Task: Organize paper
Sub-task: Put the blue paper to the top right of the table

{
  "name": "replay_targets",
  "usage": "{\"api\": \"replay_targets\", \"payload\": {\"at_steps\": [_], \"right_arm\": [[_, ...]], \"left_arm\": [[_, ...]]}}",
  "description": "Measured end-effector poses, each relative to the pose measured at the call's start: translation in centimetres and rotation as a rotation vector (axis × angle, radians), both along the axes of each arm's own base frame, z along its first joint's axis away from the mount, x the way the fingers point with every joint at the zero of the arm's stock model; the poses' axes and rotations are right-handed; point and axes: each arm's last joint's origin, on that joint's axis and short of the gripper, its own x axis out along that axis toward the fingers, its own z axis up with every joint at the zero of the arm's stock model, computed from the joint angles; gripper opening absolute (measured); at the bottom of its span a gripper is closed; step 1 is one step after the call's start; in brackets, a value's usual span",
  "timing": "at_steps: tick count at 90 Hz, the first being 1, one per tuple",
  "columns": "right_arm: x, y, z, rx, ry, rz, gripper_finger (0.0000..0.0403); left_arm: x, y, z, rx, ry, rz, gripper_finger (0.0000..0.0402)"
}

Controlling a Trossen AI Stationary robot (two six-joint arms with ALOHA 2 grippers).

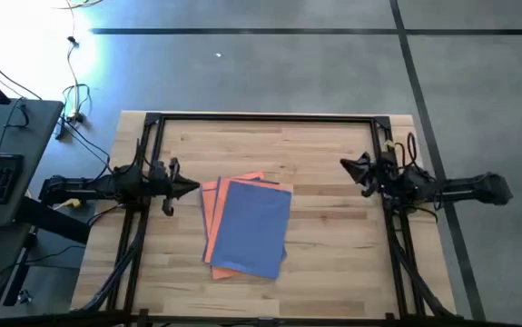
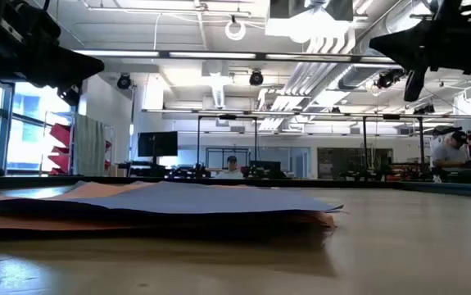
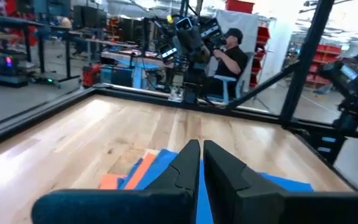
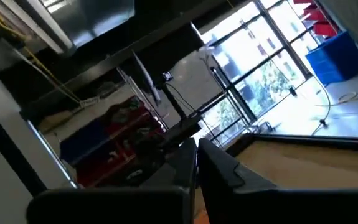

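Paper point(image 1: 248, 225) sits mid-frame on the table point(image 1: 333, 245), blue sheet on top, orange edges fanned out at left. Sorting likely starts by sliding the top sheet off by an edge, not pinching from above. Left gripper point(image 1: 191, 188) hovers just left of the stack, fingers nearly pressed together, empty. Right gripper point(image 1: 347, 166) waits well apart at right, fingers nearly together, holding nothing.

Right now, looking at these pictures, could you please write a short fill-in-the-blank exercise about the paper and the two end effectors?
1. The top sheet of the paper stack is ____ in colour.
2. Under it, sheets of ____ colour stick out at the stack's edges.
3. The left end effector has its fingers ____ and holds nothing.
4. The end effector nearer the stack is the ____ one; the right end effector waits farther off.

Missing words: blue; orange; shut; left
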Motion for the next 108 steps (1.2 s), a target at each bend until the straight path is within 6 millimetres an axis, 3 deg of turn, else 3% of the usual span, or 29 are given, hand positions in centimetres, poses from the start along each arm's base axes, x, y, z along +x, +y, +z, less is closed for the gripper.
{"api": "replay_targets", "payload": {"at_steps": [10,17,29,39,46,55,73,89,108], "right_arm": [[1.1,-0.3,1.9,-0.007,-0.001,-0.017,0.0],[2.5,-0.7,4.0,-0.025,0.094,-0.013,0.0],[5.4,-2.4,7.0,0.078,0.468,0.034,0.0003],[7.7,-4.1,7.5,0.226,0.774,0.139,0.0031],[9.3,-5.0,6.4,0.325,0.906,0.247,0.0067],[11.2,-6.0,3.5,0.433,1.017,0.355,0.0127],[14.1,-8.2,-2.8,0.516,1.018,0.473,0.0221],[15.8,-9.2,-6.9,0.59,1.027,0.551,0.0238],[16.7,-9.4,-9.1,0.623,1.055,0.601,0.0238]], "left_arm": [[0.0,0.1,0.1,0.052,-0.001,0.038,0.0001],[0.0,0.2,0.1,0.063,-0.003,0.068,0.0001],[0.0,0.3,0.1,0.071,-0.004,0.09,0.0001],[0.0,0.3,0.1,0.073,-0.003,0.091,0.0001],[0.0,0.3,0.1,0.074,-0.001,0.093,0.0001],[0.0,0.3,0.1,0.075,0.005,0.097,0.0001],[0.1,0.3,-0.1,0.076,0.021,0.109,0.0001],[0.3,0.3,-0.2,0.074,0.04,0.104,0.0001],[0.3,0.3,-0.3,0.064,0.053,0.104,0.0001]]}}
